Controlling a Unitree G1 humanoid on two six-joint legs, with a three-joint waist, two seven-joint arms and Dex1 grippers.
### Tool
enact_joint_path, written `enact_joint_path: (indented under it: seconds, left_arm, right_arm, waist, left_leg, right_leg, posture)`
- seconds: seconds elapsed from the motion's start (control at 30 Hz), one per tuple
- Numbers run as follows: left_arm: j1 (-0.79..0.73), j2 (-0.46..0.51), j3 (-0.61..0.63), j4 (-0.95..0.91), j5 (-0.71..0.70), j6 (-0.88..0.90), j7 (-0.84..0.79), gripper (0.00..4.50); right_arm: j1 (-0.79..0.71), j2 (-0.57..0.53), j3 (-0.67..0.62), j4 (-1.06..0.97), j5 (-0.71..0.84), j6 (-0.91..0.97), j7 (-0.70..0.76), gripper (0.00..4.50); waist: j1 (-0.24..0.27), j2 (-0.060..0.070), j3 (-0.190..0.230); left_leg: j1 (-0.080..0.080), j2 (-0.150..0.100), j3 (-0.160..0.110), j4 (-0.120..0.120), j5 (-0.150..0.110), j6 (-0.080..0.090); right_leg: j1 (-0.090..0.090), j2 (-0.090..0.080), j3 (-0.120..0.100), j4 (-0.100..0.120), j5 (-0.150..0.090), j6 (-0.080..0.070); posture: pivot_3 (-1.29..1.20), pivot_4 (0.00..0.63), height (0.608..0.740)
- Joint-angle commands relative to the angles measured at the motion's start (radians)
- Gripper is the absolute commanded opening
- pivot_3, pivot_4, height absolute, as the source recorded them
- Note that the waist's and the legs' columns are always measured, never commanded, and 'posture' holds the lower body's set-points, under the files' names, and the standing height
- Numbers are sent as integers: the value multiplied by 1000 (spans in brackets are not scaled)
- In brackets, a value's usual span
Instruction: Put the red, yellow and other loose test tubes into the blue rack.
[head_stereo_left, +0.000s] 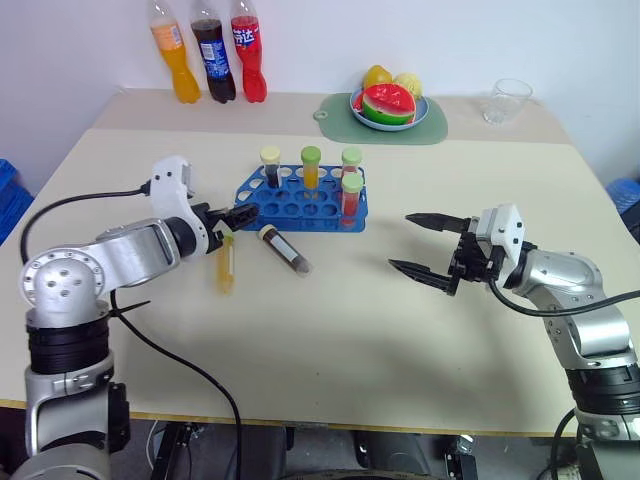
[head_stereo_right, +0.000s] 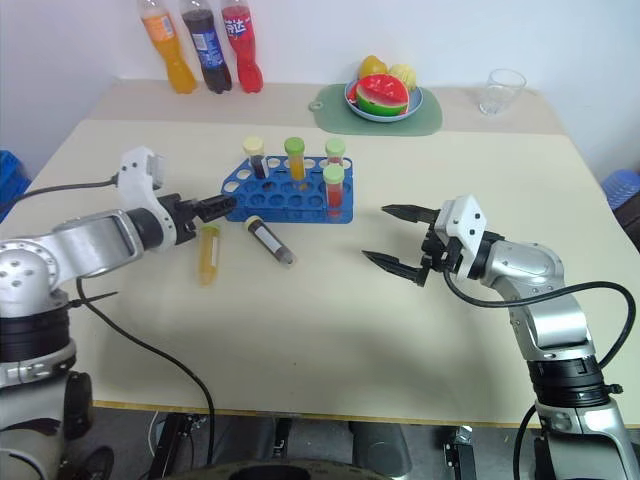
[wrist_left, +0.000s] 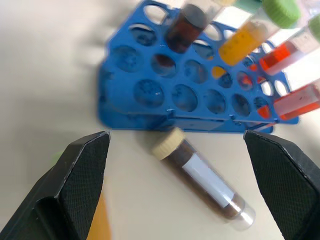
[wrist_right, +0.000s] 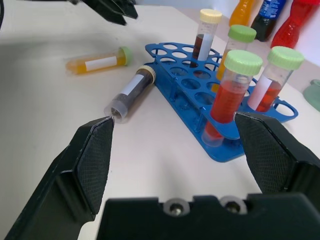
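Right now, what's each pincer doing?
Left pincer: open, holding nothing.
Right pincer: open, holding nothing.

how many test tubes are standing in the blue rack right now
4. In the blue rack: a dark tube, a yellow-orange tube and a red tube along the back row, and another red tube nearer the front. Two more tubes lie loose on the table.

Head stereo looks down table; wrist cameras close, both sharing blue rack (wrist_left: 200, 100).
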Motion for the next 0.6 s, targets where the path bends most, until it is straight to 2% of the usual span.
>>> enact_joint_path:
  seconds: [0.03, 0.1, 0.23, 0.43, 0.6]
  left_arm:
    - [-14, 92, -65, 74, -255, -81, 309, 4397]
    - [-27, 107, -108, 114, -331, -125, 440, 4397]
    - [-47, 62, -121, 177, -344, -126, 590, 4397]
    - [-117, 2, -156, 283, -344, -85, 674, 4397]
    - [-202, -24, -201, 402, -344, -42, 678, 4397]
  right_arm:
    - [-33, 13, 4, 18, -4, -29, 13, 4243]
    - [-46, 21, 12, 35, -8, -36, 19, 4243]
    - [-65, 36, 23, 61, -18, -48, 25, 4243]
    - [-54, 41, 24, 63, -18, -60, 26, 4243]
    - [7, -3, 1, -25, 53, -14, 91, 4243]
  waist:
    - [1, 0, 0]
    - [2, 0, 0]
    - [7, 0, 0]
    - [5, 0, 0]
    - [5, 0, 0]
  left_leg:
    - [0, 0, 0, 0, 0, 0]
    - [1, 0, 0, 0, 0, 0]
    - [0, -2, 0, 0, 0, 0]
    - [0, -4, 0, 0, 3, -5]
    - [0, -4, 0, 0, 3, -6]
  right_leg:
    - [0, 0, 0, 0, 0, 0]
    - [0, 0, 0, 0, 0, 0]
    - [0, -1, 0, 0, 0, 0]
    - [0, 0, 0, 0, 0, 0]
    - [0, 0, -1, 0, 0, 0]
  posture:
    - [0, 150, 740]
    - [0, 150, 740]
    - [0, 150, 740]
    - [0, 150, 740]
    - [0, 150, 740]
